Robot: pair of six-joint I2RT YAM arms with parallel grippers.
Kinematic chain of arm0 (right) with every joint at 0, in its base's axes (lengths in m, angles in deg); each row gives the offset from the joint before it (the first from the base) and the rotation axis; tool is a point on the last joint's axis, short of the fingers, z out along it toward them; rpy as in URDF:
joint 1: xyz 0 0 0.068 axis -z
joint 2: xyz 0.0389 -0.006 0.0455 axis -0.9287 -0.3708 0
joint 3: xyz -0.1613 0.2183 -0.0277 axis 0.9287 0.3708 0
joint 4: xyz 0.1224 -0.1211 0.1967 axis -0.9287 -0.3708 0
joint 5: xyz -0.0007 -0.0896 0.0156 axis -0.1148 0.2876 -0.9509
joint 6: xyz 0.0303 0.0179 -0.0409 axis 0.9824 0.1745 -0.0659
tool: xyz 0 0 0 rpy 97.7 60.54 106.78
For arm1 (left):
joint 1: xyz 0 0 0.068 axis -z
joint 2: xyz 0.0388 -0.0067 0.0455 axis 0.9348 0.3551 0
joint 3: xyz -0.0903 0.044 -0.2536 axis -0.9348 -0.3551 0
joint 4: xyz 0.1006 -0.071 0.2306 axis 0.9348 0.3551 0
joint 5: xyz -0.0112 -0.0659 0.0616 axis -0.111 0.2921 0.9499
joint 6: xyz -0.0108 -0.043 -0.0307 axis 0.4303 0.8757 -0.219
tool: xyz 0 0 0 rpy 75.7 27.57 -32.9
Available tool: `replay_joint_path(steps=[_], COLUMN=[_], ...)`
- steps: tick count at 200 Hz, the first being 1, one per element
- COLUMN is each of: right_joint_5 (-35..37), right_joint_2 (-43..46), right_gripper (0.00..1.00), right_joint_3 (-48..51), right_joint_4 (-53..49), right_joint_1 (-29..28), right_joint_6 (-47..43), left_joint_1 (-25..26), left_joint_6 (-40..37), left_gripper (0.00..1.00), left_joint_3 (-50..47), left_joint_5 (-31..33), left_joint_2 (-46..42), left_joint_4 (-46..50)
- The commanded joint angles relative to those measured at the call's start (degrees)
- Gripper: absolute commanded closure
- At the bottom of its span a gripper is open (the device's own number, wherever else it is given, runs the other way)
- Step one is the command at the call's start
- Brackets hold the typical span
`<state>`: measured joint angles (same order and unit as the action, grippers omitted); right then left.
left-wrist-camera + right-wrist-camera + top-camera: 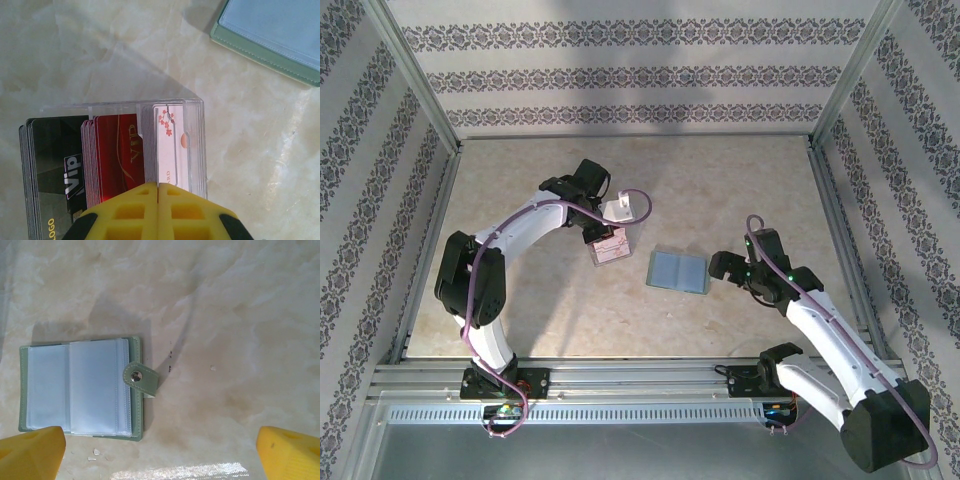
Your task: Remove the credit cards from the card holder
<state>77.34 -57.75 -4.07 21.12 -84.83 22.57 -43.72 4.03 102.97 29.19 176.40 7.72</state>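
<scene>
The pale teal card holder (677, 270) lies open and flat on the table, and its clear pockets (80, 387) look bare. Its snap tab (141, 379) points right. My right gripper (728, 275) hovers just right of it, open wide, with nothing between the yellow fingertips (160, 445). The credit cards stand in stacks inside a clear tray (197, 130): dark grey ones (55, 165), red ones (117, 150) and a white blossom-printed one (170, 145). My left gripper (158, 192) is shut just above the tray's near side (611, 250). I see no card between its pads.
A corner of the card holder (280, 30) lies up and right of the tray. Small white crumbs (97, 454) lie by the holder's near edge. Metal frame rails (620, 385) border the marbled tabletop, with patterned walls around it.
</scene>
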Motion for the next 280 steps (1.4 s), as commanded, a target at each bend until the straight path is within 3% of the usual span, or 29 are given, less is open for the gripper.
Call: replay_joint_path(steps=[1, 47, 110, 167, 280], right_joint_5=[1.52, 1.58, 1.04, 0.81, 0.58], right_joint_2=[0.62, 0.1, 0.13, -0.46, -0.92], right_gripper=[0.02, 0.02, 0.02, 0.02, 0.02], right_joint_3=[-1.71, -1.82, -1.28, -1.72, -1.37], right_joint_4=[-1.39, -1.1, -0.74, -0.9, -0.75], right_joint_1=[0.42, 0.55, 0.56, 0.6, 0.6], right_joint_6=[-0.92, -1.39, -1.6, -1.63, -1.56], left_joint_1=[-0.57, 0.22, 0.55, 0.64, 0.59], left_joint_6=[-1.64, 0.34, 1.45, 2.49, 1.64], left_gripper=[1.0, 1.0, 1.0, 1.0, 1.0], left_joint_3=[0.9, 0.99, -0.44, -1.88, -0.15], left_joint_5=[-1.4, 3.02, 0.87, -2.82, -1.97], left_joint_2=[2.29, -0.59, -5.64, -2.38, 3.19], left_joint_4=[3.9, 1.02, 2.0, 3.11, 0.48])
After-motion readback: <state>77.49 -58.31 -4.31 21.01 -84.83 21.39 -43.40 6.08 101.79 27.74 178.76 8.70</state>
